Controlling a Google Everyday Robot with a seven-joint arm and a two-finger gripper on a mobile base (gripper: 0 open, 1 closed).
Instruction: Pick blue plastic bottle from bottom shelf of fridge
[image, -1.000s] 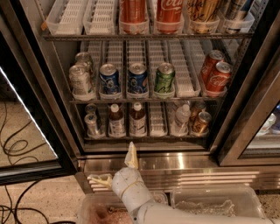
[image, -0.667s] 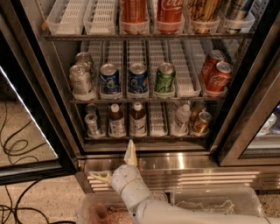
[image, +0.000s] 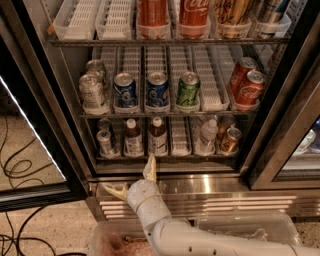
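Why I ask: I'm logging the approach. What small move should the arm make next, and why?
Probably raise and extend the gripper toward the blue plastic bottle. It hangs open below the bottom shelf, in front of the steel base, while the bottle stands upright behind the front rail, untouched. A twin bottle stands at its left.

Looks like a drinks corner of a shop or staff pantry, not a home kitchen; cannot tell which of the two. Shown by a tall glass-door display fridge with black frame and ribbed steel base (image: 225, 200), wire racks lined with white slotted plastic lane trays (image: 212, 80), red cola cans (image: 248, 89) and other drinks faced forward in rows. Speckled hard floor (image: 35, 227) with loose black cables (image: 17, 167) at left. White two-finger pincer (image: 130, 175) low before the steel base, fingers spread wide.
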